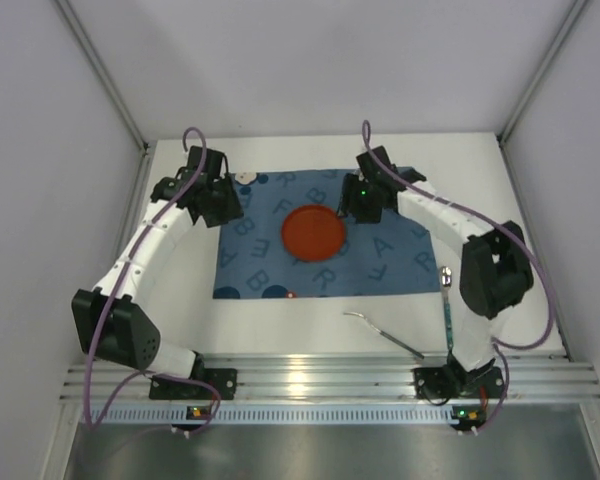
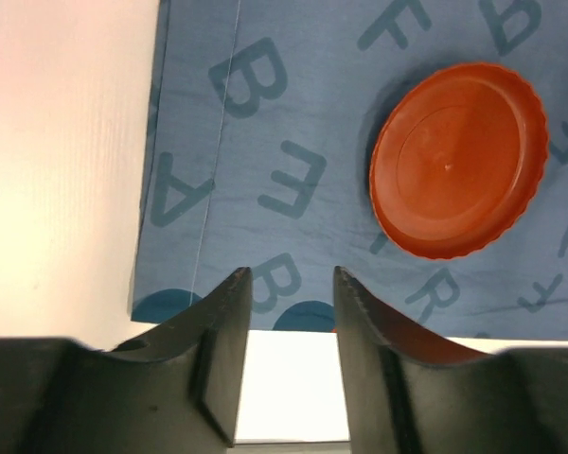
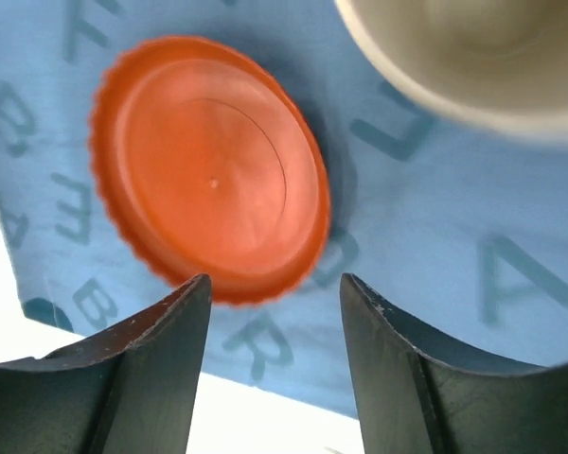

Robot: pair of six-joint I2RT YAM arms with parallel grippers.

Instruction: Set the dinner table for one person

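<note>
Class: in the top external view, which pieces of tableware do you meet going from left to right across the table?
Orange plate → silver utensil → green-handled spoon.

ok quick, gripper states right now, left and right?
Left gripper: open, holding nothing.
Right gripper: open, holding nothing.

Bright, even light; blurred right wrist close-up
</note>
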